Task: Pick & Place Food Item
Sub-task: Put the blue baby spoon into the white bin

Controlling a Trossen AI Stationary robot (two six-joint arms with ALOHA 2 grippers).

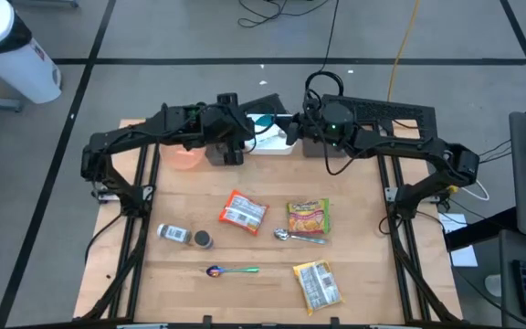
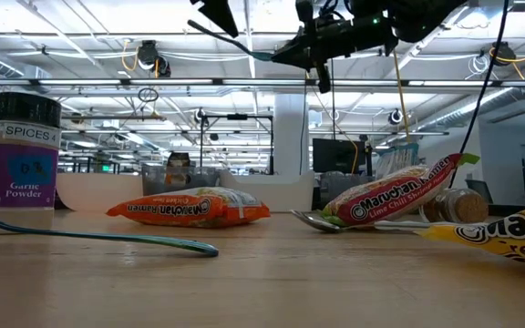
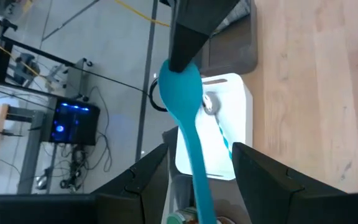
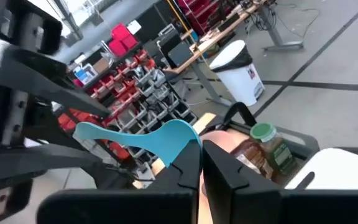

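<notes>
Above the far middle of the table, over the white tray (image 1: 277,148): found the right gripper (image 4: 201,155) clamped shut on the bowl of a teal spoon (image 3: 188,118), and the left gripper (image 3: 197,165) with fingers spread either side of the handle, apparently not touching it. Noted three food items lying flat and untouched on the near half: an orange ramen packet (image 1: 243,212) left of centre, a yellow ramen packet (image 1: 308,217) just right of it beside a metal spoon (image 1: 299,238), and a third packet (image 1: 317,284) nearest on the right. Judged to be a spoon handover between arms, with no food pick begun. Recommend closing the left fingers squarely on the handle before loosening the right. Recommend keeping the spoon over the tray, so that a slip lands there. Recommend drawing the right arm straight back, clear of the bowl. Risk: a glancing pinch on the thin handle, letting the spoon twist.
</notes>
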